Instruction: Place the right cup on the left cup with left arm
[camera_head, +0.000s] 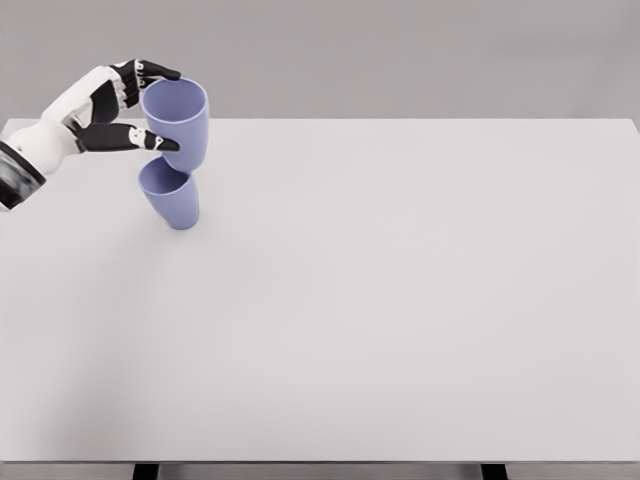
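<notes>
Within left hand (128, 110) grasp: upper cup (178, 122), apparently entering lower cup (170, 196).

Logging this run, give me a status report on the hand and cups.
Left hand shut on upper blue cup. Its base sits at the lower blue cup's rim. Right arm out of view. White table: nothing obstructing.

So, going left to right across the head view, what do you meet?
Left arm's forearm → left hand → the two blue cups, held cup directly above the standing cup, so unordered sideways → bare white table.
</notes>
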